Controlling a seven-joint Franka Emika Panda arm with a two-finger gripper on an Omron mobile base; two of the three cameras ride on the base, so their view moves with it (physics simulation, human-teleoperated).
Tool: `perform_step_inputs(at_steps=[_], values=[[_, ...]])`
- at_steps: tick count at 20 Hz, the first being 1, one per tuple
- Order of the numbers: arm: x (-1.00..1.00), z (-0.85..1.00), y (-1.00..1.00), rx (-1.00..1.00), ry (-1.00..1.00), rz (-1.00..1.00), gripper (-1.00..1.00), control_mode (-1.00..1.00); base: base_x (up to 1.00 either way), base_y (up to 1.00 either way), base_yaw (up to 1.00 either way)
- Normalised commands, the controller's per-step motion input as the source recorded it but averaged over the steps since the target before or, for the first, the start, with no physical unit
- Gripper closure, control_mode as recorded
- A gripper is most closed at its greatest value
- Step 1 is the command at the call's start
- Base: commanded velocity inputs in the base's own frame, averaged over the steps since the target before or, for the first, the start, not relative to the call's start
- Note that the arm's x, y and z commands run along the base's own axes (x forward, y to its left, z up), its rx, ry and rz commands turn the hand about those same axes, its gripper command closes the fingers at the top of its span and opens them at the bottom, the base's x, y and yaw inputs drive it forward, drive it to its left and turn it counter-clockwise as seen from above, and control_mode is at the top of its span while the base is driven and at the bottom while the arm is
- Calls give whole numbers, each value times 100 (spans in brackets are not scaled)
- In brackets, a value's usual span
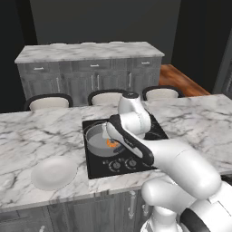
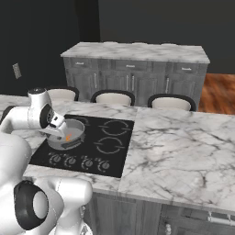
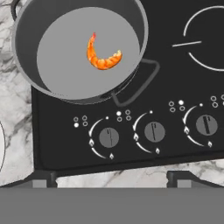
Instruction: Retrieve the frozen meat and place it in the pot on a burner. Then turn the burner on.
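The frozen meat point(image 3: 103, 54), a small curved orange shrimp-like piece, lies loose on the floor of the grey pot point(image 3: 141, 30). The pot stands on the front-left burner of the black cooktop point(image 3: 175, 83), which it covers; its thin handle points toward the knobs. My gripper point(image 3: 111, 179) hovers open above the cooktop's front edge, fingertips point(image 3: 41, 179) wide apart with nothing between them. From the base, the gripper point(image 1: 108, 132) hangs in front of the pot point(image 1: 96, 141) with the meat point(image 1: 111, 143) in it. The right base view shows the pot point(image 2: 73, 137) and meat point(image 2: 68, 136).
Four round grey knobs point(image 3: 109, 137), point(image 3: 154, 131), point(image 3: 206, 125) line the cooktop's front. A free burner point(image 3: 205, 39) lies to the right. A white plate point(image 1: 54, 172) rests on the marble counter left of the cooktop. Stool backs point(image 1: 106, 96) stand behind the island.
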Motion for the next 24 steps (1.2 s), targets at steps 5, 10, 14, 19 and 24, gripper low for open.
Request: perform_step_inputs(at_steps=[5,10,14,19,24], values=[[0,-22,1,0,0,0,-100,-100,0,0,0],[0,-29,13,-2,0,0,-100,-100,0,0,0],[0,-35,8,-5,0,0,-100,-100,0,0,0],[0,-35,0,-5,-1,0,-100,-100,0,0,0],[0,-34,0,-3,-1,0,-100,-100,0,0,0]])
